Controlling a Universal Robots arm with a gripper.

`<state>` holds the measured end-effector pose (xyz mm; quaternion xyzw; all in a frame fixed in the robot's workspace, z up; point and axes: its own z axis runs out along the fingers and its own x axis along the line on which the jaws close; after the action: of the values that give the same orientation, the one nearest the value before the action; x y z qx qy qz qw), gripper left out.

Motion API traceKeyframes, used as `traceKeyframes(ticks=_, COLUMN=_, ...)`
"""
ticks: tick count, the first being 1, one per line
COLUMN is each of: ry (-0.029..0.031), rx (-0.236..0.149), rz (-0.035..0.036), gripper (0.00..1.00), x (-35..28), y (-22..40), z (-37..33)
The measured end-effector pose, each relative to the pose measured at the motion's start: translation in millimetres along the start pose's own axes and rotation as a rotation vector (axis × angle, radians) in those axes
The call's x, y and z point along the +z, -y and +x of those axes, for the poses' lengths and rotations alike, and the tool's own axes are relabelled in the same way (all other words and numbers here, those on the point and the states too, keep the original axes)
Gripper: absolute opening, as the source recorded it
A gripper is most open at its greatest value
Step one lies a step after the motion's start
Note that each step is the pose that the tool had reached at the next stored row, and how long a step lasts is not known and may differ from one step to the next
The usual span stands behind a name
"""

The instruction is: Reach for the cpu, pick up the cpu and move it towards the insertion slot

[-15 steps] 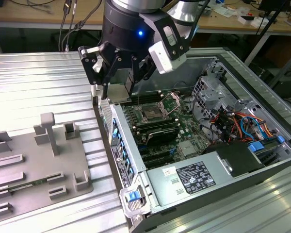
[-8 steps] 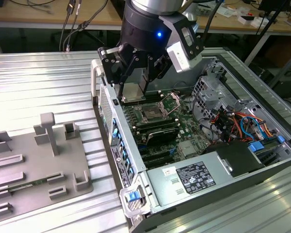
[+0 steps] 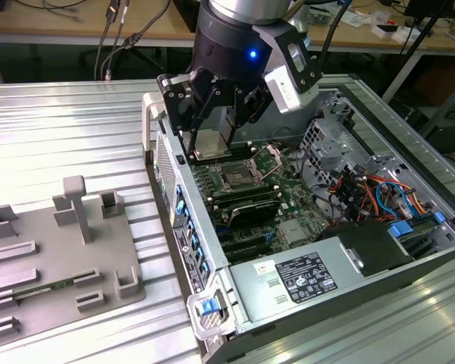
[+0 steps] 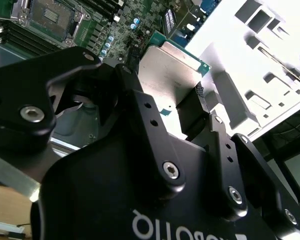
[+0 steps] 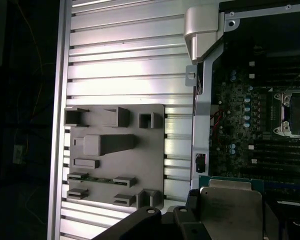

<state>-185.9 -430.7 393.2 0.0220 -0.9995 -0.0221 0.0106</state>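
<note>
In the second wrist view the gripper (image 4: pixel 190 107) is filling the lower part of the frame, and its black fingers (image 4: pixel 195 112) are pinching the cpu (image 4: pixel 167 67) by its edges, so the jaws are standing closed to about the chip's width with the chip between them. The cpu's silvery lid with its thin green rim is sitting in the upper middle of that frame, seen at a slant and partly behind the fingers.

The insertion slot (image 4: pixel 52 17) is lying beyond the chip, in the upper left corner of that picture, well apart from the held cpu and with green board between them.

In the first wrist view the cpu (image 5: pixel 230 212) is showing at the bottom right, and the insertion slot (image 5: pixel 292 115) is sitting at the right edge above it.

In the exterior view the gripper (image 3: pixel 216 140) is hanging over the upper left end of the open computer case (image 3: pixel 212 220), with the cpu (image 3: pixel 212 142) held above the board. The insertion slot (image 3: pixel 237 178) is lying lower and slightly right of it in the frame, near but not under the chip. On the slatted aluminium table (image 3: pixel 53 136), a grey fixture plate (image 3: pixel 57 250) is resting at the lower left.
</note>
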Motion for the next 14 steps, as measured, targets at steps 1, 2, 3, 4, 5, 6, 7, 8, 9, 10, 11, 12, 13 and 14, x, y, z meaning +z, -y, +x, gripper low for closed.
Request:
traceKeyframes(ticks=1, ry=0.0, rx=0.0, rz=0.0, gripper=0.55, x=0.0, y=0.0, z=0.0)
traceKeyframes(ticks=2, ry=0.0, rx=0.0, rz=0.0, gripper=0.55, x=0.0, y=0.0, z=0.0)
traceKeyframes(ticks=3, ry=0.0, rx=0.0, rz=0.0, gripper=0.55, x=0.0, y=0.0, z=0.0)
traceKeyframes(ticks=4, ry=0.0, rx=0.0, rz=0.0, gripper=0.55, x=0.0, y=0.0, z=-0.1)
traceKeyframes(ticks=5, ry=0.0, rx=0.0, rz=0.0, gripper=0.55, x=0.0, y=0.0, z=-0.1)
traceKeyframes(ticks=6, ry=0.0, rx=0.0, rz=0.0, gripper=0.55, x=0.0, y=0.0, z=-0.1)
traceKeyframes(ticks=7, ry=0.0, rx=0.0, rz=0.0, gripper=0.55, x=0.0, y=0.0, z=-0.1)
traceKeyframes(ticks=8, ry=0.0, rx=0.0, rz=0.0, gripper=0.55, x=0.0, y=0.0, z=-0.1)
traceKeyframes(ticks=9, ry=0.0, rx=0.0, rz=0.0, gripper=0.55, x=0.0, y=0.0, z=-0.1)
traceKeyframes(ticks=10, ry=0.0, rx=0.0, rz=-0.0001, gripper=0.55, x=0.0, y=0.0, z=-0.1)
traceKeyframes(ticks=11, ry=0.0, rx=0.0, rz=-0.0001, gripper=0.55, x=0.0, y=0.0, z=-0.1)
traceKeyframes(ticks=12, ry=0.0, rx=0.0, rz=-0.0001, gripper=0.55, x=0.1, y=0.0, z=-0.4)
traceKeyframes(ticks=13, ry=0.0, rx=0.0, rz=-0.0001, gripper=0.55, x=0.1, y=0.0, z=-1.5)
traceKeyframes(ticks=14, ry=0.0001, rx=0.0, rz=-0.0001, gripper=0.55, x=0.3, y=0.1, z=-3.0)
